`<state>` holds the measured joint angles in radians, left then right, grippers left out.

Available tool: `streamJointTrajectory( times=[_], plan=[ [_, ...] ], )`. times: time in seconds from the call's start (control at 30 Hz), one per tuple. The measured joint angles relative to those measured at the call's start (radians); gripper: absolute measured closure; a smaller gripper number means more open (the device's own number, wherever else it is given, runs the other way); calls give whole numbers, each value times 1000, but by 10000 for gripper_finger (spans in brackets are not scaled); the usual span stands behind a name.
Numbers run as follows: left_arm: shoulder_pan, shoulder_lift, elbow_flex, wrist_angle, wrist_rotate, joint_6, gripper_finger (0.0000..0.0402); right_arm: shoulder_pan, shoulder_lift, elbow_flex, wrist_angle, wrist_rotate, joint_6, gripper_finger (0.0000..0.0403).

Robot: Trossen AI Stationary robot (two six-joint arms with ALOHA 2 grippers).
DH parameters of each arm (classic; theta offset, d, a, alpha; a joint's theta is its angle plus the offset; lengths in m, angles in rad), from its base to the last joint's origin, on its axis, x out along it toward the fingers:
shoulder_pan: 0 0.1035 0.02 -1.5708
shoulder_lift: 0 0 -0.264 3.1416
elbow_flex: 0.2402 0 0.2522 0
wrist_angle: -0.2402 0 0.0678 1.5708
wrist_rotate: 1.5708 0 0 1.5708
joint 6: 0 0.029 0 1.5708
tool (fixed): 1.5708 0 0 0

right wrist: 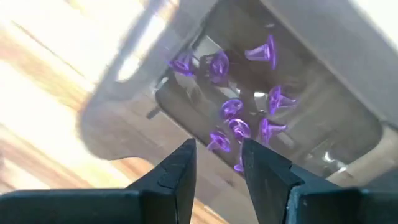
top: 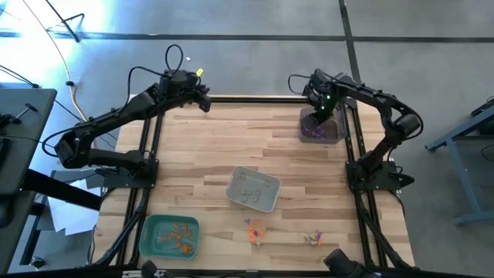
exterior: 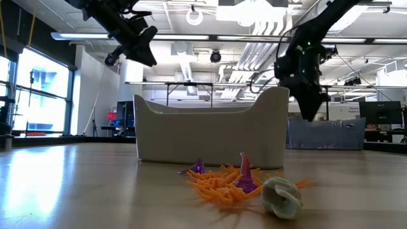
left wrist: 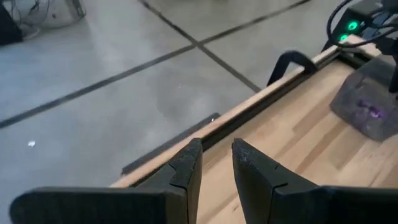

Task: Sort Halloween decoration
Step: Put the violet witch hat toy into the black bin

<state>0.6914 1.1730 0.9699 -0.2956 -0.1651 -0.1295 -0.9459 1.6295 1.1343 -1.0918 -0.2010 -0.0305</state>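
Right pincer [right wrist: 216,163] hovering over dark tray [top: 321,131], fingers parted, empty: purple trinkets [right wrist: 239,127] dropping in. Next: fetching counter-edge leftovers [top: 255,230]. Left pincer [left wrist: 216,163] idling, slightly parted.

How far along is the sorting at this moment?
Mostly done: orange trinkets lie in the green tray, pale ones in the grey tray, purple trinkets in the dark tray. The right gripper hangs open and empty over it. A small mixed pile remains unsorted.
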Motion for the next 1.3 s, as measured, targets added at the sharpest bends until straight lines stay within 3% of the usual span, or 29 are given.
streamJointTrajectory(
  times=[0.27,0.47,0.67,0.87,1.1,1.2,1.3],
  plan=[
    [-1,0,0,55,21,-94,326,83,-50,212,-113,-11,55,279],
    [-1,0,0,19,222,-231,326,232,-139,303,-127,-103,198,279],
    [-1,0,0,10,399,-390,326,482,-240,291,-63,-74,417,279],
    [-5,0,0,34,462,-351,326,757,-264,290,43,136,631,279],
    [-15,0,0,124,776,-387,326,980,-258,287,55,456,893,279],
    [-14,-2,0,121,773,-401,326,1048,-253,236,100,559,905,279],
    [-10,-19,0,123,767,-402,326,1079,-260,121,242,568,905,279]
  ],
)
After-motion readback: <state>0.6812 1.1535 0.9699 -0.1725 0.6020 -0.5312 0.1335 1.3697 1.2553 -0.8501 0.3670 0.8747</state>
